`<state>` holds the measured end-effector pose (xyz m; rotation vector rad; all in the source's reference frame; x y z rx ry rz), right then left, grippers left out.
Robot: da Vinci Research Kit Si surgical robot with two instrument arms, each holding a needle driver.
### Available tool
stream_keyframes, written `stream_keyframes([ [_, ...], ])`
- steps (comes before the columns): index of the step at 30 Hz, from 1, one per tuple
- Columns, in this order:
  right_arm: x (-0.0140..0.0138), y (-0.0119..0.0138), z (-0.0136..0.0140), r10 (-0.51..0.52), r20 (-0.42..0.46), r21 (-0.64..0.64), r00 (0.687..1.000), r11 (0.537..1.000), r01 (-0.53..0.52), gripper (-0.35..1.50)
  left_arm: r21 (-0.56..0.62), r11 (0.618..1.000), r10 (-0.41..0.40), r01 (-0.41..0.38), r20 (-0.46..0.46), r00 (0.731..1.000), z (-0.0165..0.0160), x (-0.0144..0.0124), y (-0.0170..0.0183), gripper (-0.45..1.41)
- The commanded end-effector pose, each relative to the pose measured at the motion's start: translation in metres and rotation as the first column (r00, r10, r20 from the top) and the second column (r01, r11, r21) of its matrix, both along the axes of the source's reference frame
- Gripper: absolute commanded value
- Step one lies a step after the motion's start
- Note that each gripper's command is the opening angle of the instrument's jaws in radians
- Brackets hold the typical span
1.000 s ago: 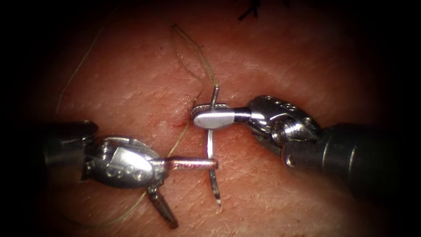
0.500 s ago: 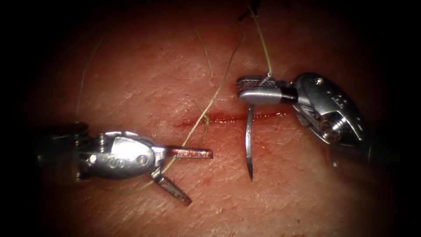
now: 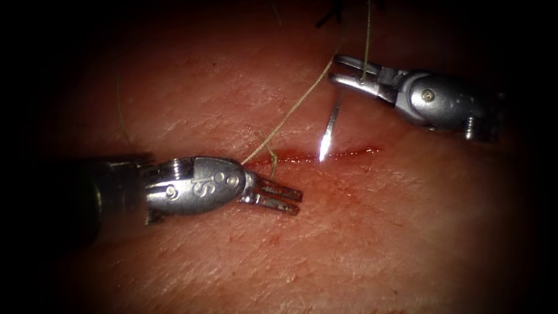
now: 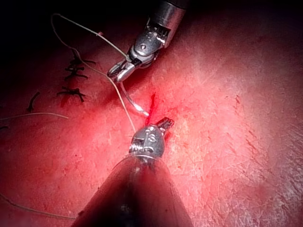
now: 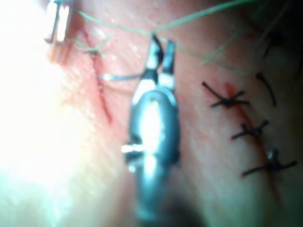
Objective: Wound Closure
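Observation:
My right tool [image 3: 343, 72] is above the cut [image 3: 349, 154], its jaws shut on the needle [image 3: 330, 128] near the thread end. The needle hangs free of the tissue [image 3: 378, 232], its bright tip just over the cut. Thread [image 3: 290, 113] runs from the right tool down-left behind the left tool. My left tool [image 3: 297, 202] lies just below the cut's left end, its jaws a narrow gap apart and holding nothing. The left wrist view has the left tool [image 4: 165, 124] near the needle [image 4: 130, 101]. The right wrist view has the right tool [image 5: 161, 49] holding the needle [image 5: 120, 76].
Finished dark stitches [image 5: 226, 100] sit in a row along another cut beside this one, also dark stitches [image 4: 73, 71] and a dark stitch [image 3: 331, 14]. A loose strand of thread [image 3: 119, 110] lies over the tissue at the left. Red fluid lines the cut [image 5: 102, 97].
The right tool carried the needle up and to the right, away from the left tool, drawing thread after it. The left tool's jaws narrowed from wide open and shifted up toward the cut.

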<state>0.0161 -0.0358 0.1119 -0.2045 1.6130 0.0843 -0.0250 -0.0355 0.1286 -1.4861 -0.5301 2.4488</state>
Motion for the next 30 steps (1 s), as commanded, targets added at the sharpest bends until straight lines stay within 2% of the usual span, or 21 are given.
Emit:
stream_keyframes([
  [1, 0.0006, 0.001, 0.0005, -0.002, -0.005, -0.035, 1.0, 0.999, 0.002, -0.35, 0.008, 1.0, -0.007, 0.007, -0.017, 1.0, 0.0007, -0.0006, 0.0004, -0.03],
  [7, 0.0007, 0.0009, 0.0001, -0.015, -0.028, -0.126, 1.0, 0.992, 0.012, -0.35, 0.04, 0.997, -0.058, 0.062, -0.103, 0.993, 0.0014, -0.0019, 0.0017, -0.08],
  [12, 0.0008, 0.0009, -0.0001, -0.05, -0.04, -0.172, 0.998, 0.984, 0.042, -0.35, 0.052, 0.996, -0.065, 0.076, -0.18, 0.981, 0.0025, -0.0036, 0.0013, -0.08],
  [17, 0.0008, 0.0005, -0.0004, -0.109, -0.029, -0.183, 0.994, 0.978, 0.102, -0.35, 0.067, 0.996, -0.037, 0.054, -0.245, 0.969, 0.0041, -0.0055, 0.0003, -0.06],
  [21, 0.0005, 0.0003, -0.0007, -0.15, -0.017, -0.185, 0.989, 0.972, 0.144, -0.35, 0.069, 0.997, -0.027, 0.047, -0.267, 0.963, 0.0051, -0.0063, -0.0004, -0.08],
  [30, 0.0004, 0.0001, -0.0011, -0.227, 0.001, -0.196, 0.974, 0.955, 0.223, -0.35, 0.08, 0.995, -0.029, 0.053, -0.275, 0.961, 0.0061, -0.0055, -0.0004, -0.13],
])
